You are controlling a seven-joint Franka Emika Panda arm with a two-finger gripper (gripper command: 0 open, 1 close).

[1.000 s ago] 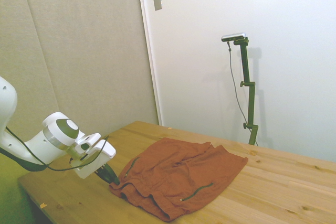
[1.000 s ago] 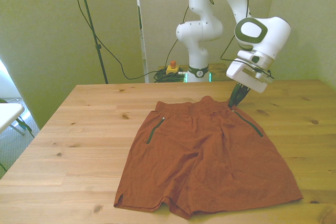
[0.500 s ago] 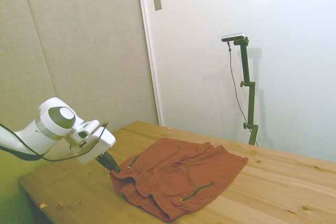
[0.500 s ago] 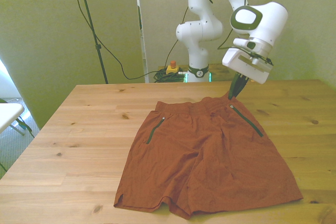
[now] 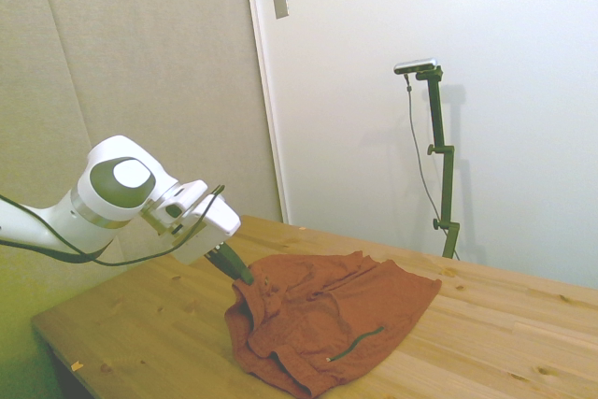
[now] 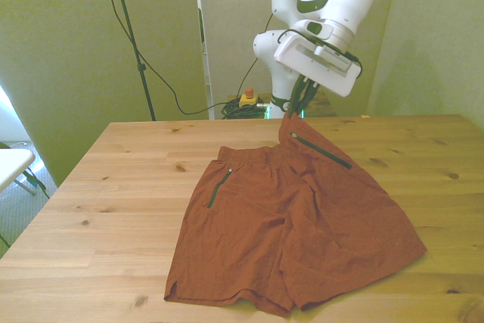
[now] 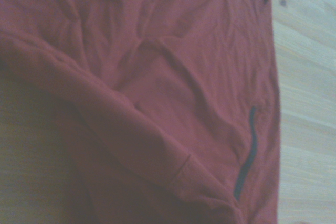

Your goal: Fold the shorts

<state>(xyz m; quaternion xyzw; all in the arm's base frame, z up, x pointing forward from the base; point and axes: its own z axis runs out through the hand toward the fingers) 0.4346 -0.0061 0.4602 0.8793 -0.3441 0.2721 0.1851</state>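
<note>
Front view shows the hand (image 6: 296, 111) pinching the waistband corner of the shorts (image 6: 295, 225) and holding it raised above the tabletop (image 6: 113, 179), the rest lying flat. I judge this the first fold, mid-lift. Next it must carry that corner across toward the front view's left and lay it over the other half.

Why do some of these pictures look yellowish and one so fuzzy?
Side view: greenish-yellow cast in the lower left corner, over the table. Front view: the same tint on the walls, but the shorts are sharp. Wrist view: very close to the shorts, so soft, with a dim shadowed fold.
</note>
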